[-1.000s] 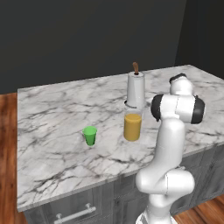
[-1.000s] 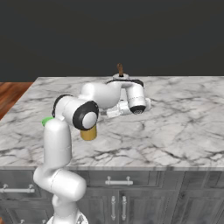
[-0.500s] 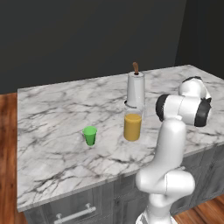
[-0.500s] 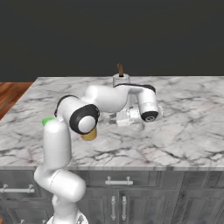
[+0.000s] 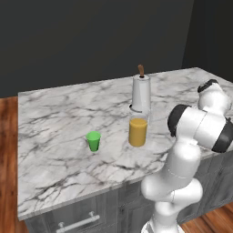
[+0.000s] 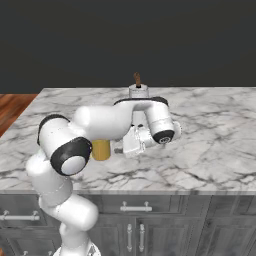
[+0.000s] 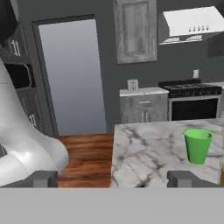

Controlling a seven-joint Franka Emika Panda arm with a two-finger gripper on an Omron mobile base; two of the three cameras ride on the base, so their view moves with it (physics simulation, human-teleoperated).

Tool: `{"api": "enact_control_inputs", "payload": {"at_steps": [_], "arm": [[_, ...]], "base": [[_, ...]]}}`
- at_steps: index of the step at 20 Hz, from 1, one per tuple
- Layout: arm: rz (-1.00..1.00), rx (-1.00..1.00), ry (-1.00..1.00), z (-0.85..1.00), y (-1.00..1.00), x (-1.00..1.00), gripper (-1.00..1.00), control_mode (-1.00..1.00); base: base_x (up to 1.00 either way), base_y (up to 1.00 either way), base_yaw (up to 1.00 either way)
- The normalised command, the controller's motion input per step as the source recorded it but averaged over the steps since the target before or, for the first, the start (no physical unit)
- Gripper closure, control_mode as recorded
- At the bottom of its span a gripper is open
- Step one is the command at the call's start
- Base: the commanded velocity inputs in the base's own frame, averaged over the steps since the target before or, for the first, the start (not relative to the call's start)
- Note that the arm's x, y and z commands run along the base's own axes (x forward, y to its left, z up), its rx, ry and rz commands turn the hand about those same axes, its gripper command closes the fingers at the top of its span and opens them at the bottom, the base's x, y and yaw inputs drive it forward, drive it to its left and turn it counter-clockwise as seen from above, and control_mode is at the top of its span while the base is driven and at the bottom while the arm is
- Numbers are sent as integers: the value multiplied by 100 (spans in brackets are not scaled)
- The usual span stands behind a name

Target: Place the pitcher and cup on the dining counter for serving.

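The pitcher [image 5: 138, 132], a clear glass cylinder of orange-yellow liquid, stands upright near the middle of the marble dining counter [image 5: 59, 118]. The small green cup [image 5: 93, 141] stands apart to its left. In the right base view the pitcher [image 6: 101, 149] is partly hidden behind my arm, and my gripper [image 6: 121, 149] hovers just right of it, above the counter [image 6: 210, 145], not touching it. The hand view looks along the counter [image 7: 144, 148] at the cup [image 7: 197, 145]. My gripper [image 7: 113, 179] is open, with nothing between its fingers.
A white paper towel roll [image 5: 141, 93] on a brown-topped holder stands right behind the pitcher, and appears again as the roll [image 6: 138, 91] above my forearm. Dark drawers [image 6: 135, 207] run under the counter. The hand view shows wood floor [image 7: 87, 157] and a stove [image 7: 192, 103] beyond.
My arm has swung rightward over the counter, carrying the hand away from the paper towel roll. The pitcher and cup have not moved. The gripper has stayed open.
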Motion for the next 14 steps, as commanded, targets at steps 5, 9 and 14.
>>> {"api": "enact_control_inputs", "payload": {"at_steps": [5,9,14], "arm": [[3,-31,-47,21,63,-100,-100,-100],[11,-35,-61,1,60,-100,-100,-100],[0,0,0,0,0,-4,-100,-100]], "base": [[0,0,0],[0,0,0],[0,0,0]]}}
